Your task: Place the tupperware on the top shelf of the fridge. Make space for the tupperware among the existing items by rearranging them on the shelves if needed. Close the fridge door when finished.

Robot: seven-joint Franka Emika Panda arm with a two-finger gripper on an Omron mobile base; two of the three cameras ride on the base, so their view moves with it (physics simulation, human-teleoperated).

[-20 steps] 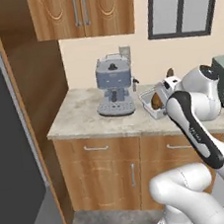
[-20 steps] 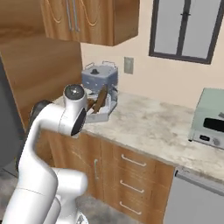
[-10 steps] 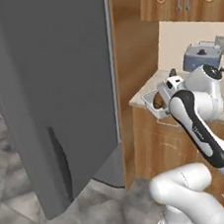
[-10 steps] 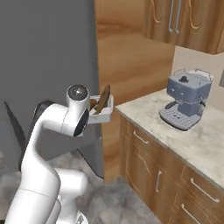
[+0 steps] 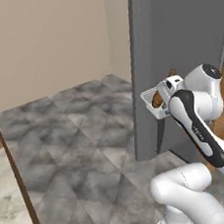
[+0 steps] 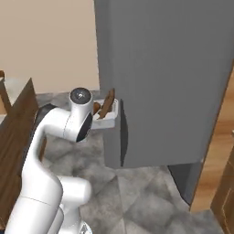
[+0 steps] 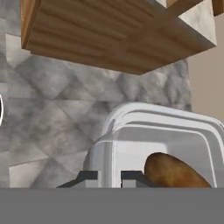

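One second has swung the whole outlook: the coffee machine and counter that filled both base views are gone, so the base has turned, not the things. Nearest, the claw (image 7: 109,177) pinches the near wall of the tupperware (image 7: 162,144), its tips narrow on the rim, brown food inside. The tub rides level at the arm's end, close in front of the grey fridge (image 6: 169,77) door. Beyond lie grey floor tiles (image 5: 81,132) and a beige wall (image 5: 40,38). Carrying is still under way; the shelves are hidden behind the door
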